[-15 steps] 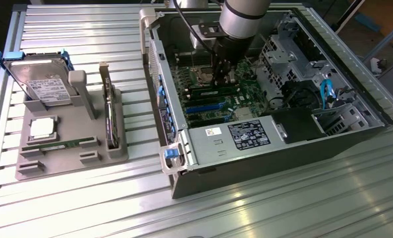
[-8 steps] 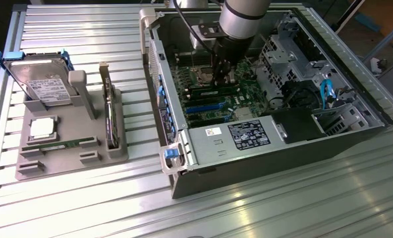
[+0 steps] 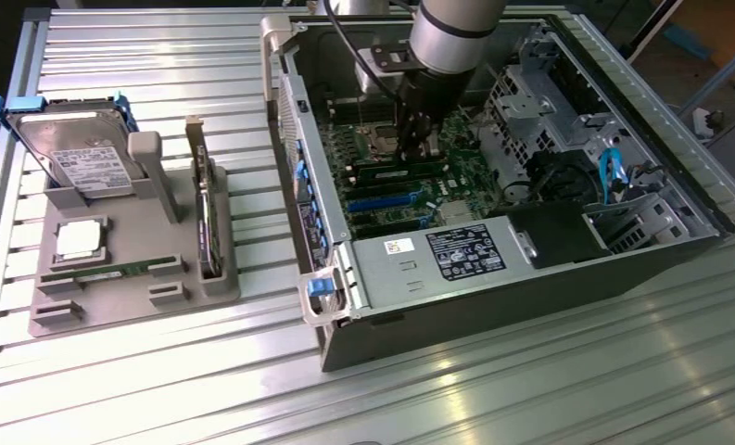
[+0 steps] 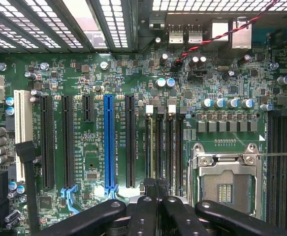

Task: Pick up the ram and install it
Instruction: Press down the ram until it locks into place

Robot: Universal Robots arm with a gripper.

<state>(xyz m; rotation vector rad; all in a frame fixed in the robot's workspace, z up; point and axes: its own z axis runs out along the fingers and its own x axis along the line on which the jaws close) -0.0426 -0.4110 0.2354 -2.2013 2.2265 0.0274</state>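
While the arm reaches down into the open computer case (image 3: 491, 269), the gripper (image 4: 155, 189) sits low over the motherboard (image 4: 84, 98), its jaws drawn together. In the wrist view the black fingers (image 4: 143, 211) meet over the memory slots (image 4: 163, 142), and a thin dark edge shows between them, standing in line with one slot. That may be the ram gripped edge-on; I cannot tell for certain whether a stick is clamped there or whether the jaws are simply closed above the slot. In the exterior view the gripper fingers can be seen reaching down to the motherboard.

One ram (image 3: 107, 271) stick stands on edge in the rear of the two ram grooves of the grey parts holder (image 3: 188, 295), which rests on the worktop (image 3: 133, 389) toward the exterior view's left, well apart from the case.

Counted on the holder: one hard drive (image 3: 77, 153) standing upright at the back, one square silver processor (image 3: 81, 239) lying flat in front of it, and one dark expansion card (image 3: 203, 209) standing on edge along the holder's side nearest the case.

Counted on the motherboard in the wrist view: one blue expansion slot (image 4: 109, 142), four black expansion slots, one white slot (image 4: 20, 128), and one open processor socket (image 4: 227, 177) beside the memory slots.
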